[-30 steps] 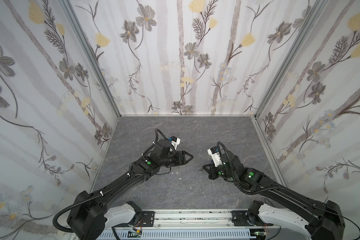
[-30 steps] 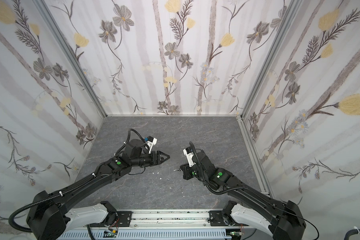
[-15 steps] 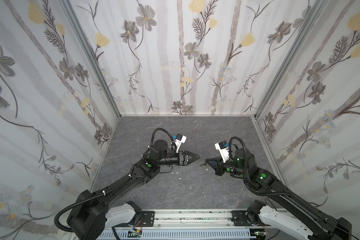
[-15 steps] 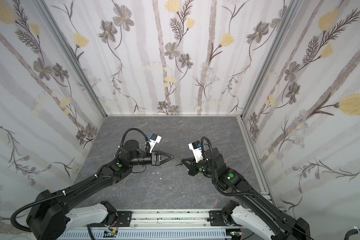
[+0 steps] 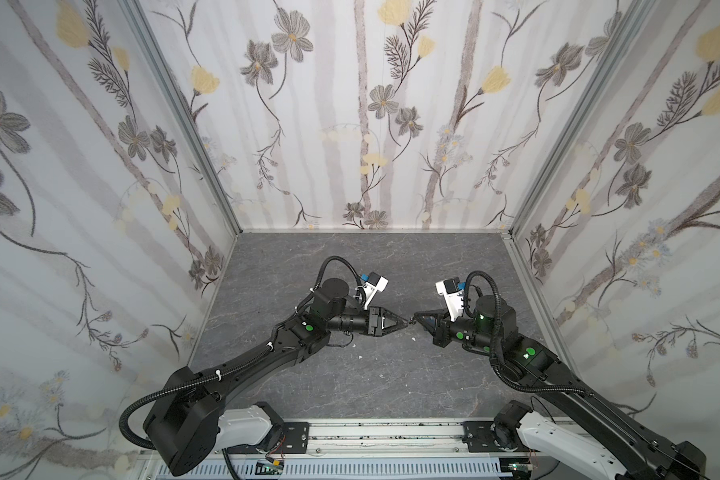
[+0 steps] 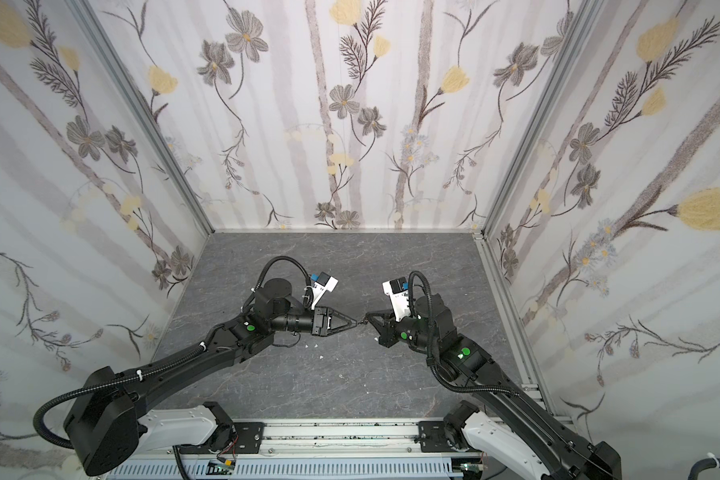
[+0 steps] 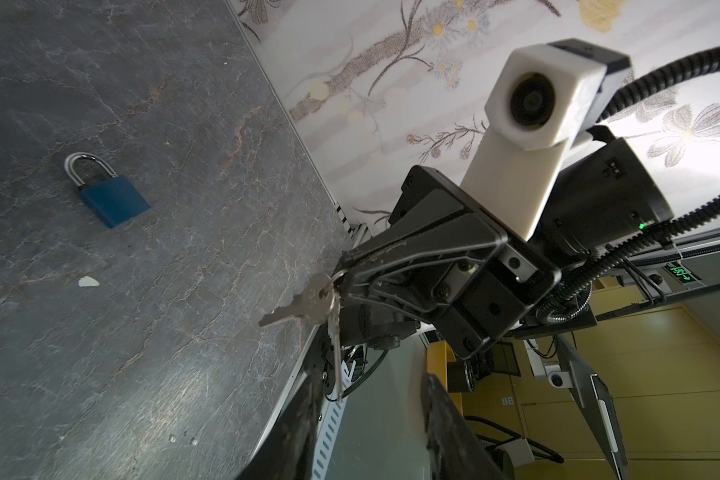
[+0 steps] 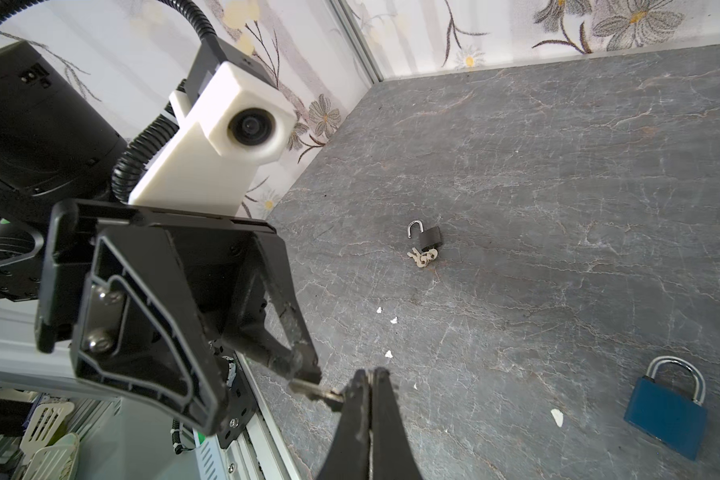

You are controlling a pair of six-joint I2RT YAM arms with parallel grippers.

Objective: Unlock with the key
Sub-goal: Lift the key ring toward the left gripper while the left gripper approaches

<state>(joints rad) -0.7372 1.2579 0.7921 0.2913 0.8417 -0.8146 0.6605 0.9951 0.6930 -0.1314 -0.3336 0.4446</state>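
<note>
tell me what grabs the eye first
Two arms meet nose to nose above the table: the shut jaws of the right arm hold a bunch of keys, the open jaws of the left arm right beside it. Below lie a shut blue padlock and an open black padlock.

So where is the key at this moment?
In the right wrist view the key sticks out of the shut right gripper, above the middle of the table, its blade reaching the left gripper.
</note>
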